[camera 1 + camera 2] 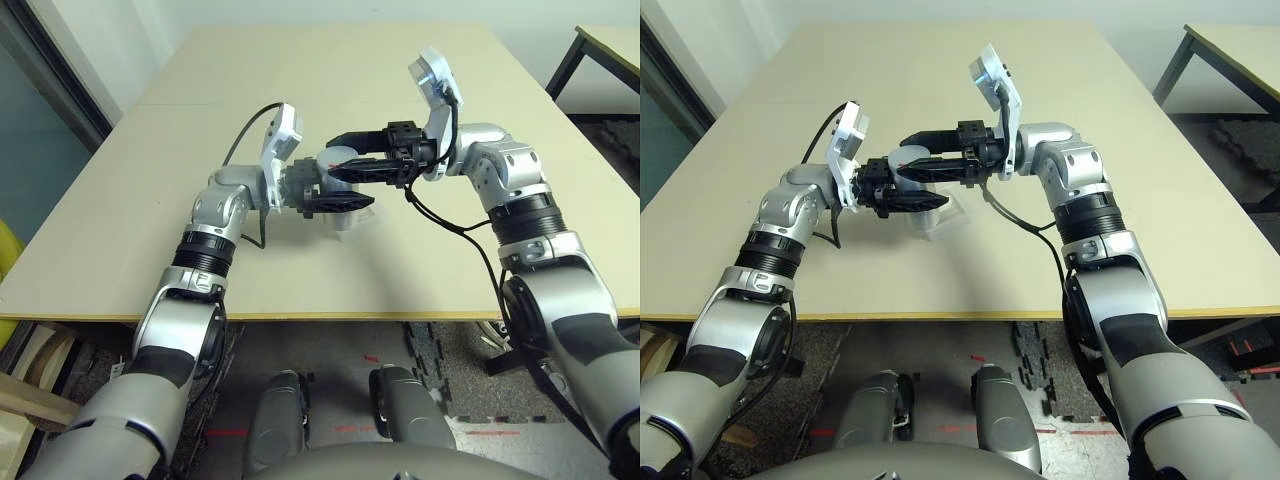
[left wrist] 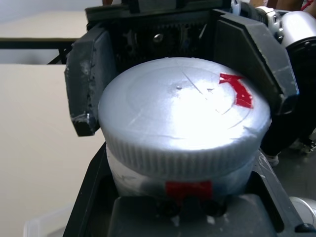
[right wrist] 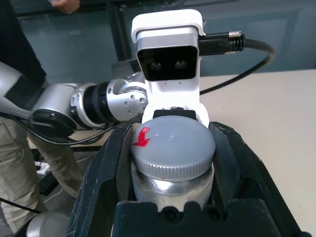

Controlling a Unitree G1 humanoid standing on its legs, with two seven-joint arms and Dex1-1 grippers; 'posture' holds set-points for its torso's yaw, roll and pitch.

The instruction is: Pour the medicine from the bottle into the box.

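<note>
Both arms meet over the table (image 1: pixel 130 190) centre, bottle (image 1: pixel 333 162) held in the air between them.

My left gripper (image 1: pixel 335 205) comes in from 9 o'clock, fingers clamped on the bottle body. In the left wrist view the body (image 2: pixel 182 180) sits between my own fingers, red mark facing the camera.

My right gripper (image 1: pixel 345 170) comes in from 3 o'clock, fingers clamped on the cap (image 3: pixel 173 143). Right wrist view: both pads press the ribbed cap edge, red arrow on top. Cap is still on the bottle.

Box (image 1: pixel 940 222) lies on the table just below the bottle, at about 5 o'clock from it, partly hidden by my left fingers. Can't see any medicine.

A person stands past the table edge in the right wrist view.
</note>
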